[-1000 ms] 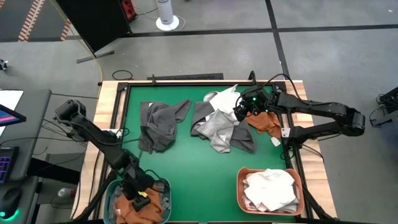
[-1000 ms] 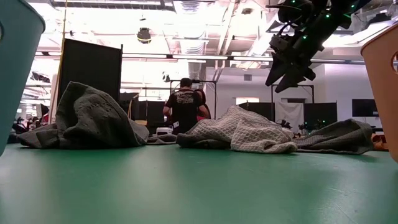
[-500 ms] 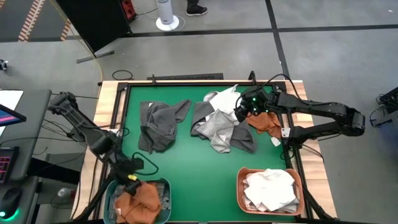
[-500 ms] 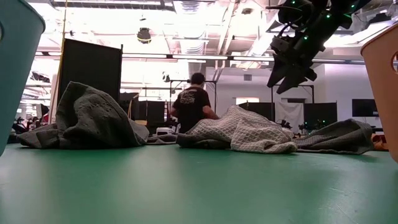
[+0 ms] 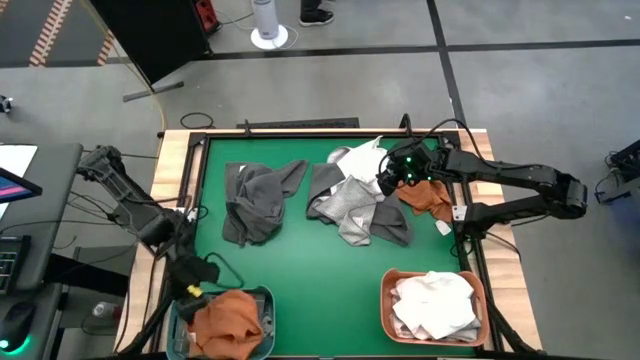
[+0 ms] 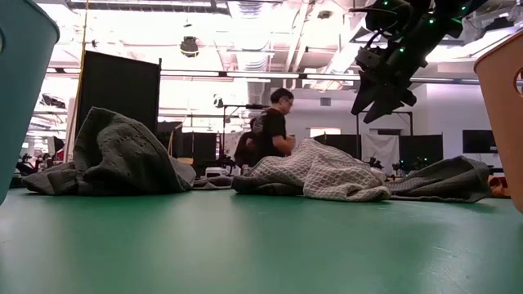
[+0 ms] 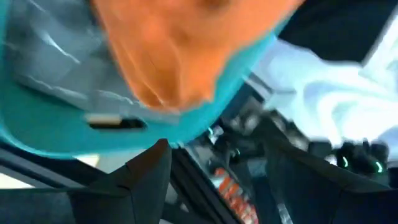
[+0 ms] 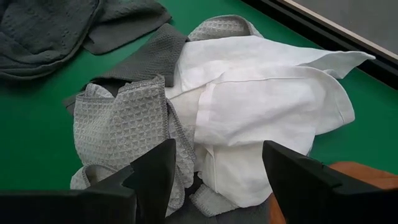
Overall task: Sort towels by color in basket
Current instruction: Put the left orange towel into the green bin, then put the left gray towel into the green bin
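Partly blurred, left gripper (image 5: 193,279) released beside teal basket (image 5: 262,296), rust towel (image 5: 230,318) inside, right gripper (image 5: 384,181) released above pile (image 5: 350,200)

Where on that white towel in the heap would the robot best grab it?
Probably the raised fold across the middle of the white towel, coming straight down from above. It lies uppermost on the heap, over the light grey towel, so a pinch there should lift it alone. The right gripper hovers open just above.
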{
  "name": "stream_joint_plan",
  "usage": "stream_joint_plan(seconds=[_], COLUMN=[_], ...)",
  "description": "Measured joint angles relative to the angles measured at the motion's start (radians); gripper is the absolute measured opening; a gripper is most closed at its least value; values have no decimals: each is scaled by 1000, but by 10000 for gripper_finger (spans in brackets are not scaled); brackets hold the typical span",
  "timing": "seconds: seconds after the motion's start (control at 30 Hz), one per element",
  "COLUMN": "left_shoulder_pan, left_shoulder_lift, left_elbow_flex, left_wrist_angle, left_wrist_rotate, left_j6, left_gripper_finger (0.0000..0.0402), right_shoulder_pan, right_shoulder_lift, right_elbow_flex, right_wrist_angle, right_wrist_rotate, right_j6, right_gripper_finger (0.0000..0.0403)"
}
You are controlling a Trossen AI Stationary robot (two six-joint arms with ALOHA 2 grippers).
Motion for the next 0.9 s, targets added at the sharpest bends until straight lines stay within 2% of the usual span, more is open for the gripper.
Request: stream_joint_plan(seconds=[0.1,0.2,0.27,0.4,0.63,0.9], left_shoulder_pan=[7,5,11,24,25,24], left_shoulder_lift=[-2,1,5,13,12,11], left_elbow_flex=[5,3,3,3,3,3], left_wrist_angle=[15,54,63,52,46,47], left_wrist_rotate=[-10,-125,-197,-239,-434,-460], left_j6=[0,-56,-39,32,-43,-46], left_gripper_finger=[258,258,258,258,258,258], right_shoulder_pan=[0,0,0,0,4,25], right_shoulder_lift=[0,0,0,0,0,0], right_elbow_flex=[0,0,0,0,0,0], right_wrist_angle=[1,13,22,35,37,34], right_wrist_rotate=[0,0,0,0,0,-1], right_j6=[0,0,0,0,1,2], right_gripper_finger=[269,269,269,269,269,269])
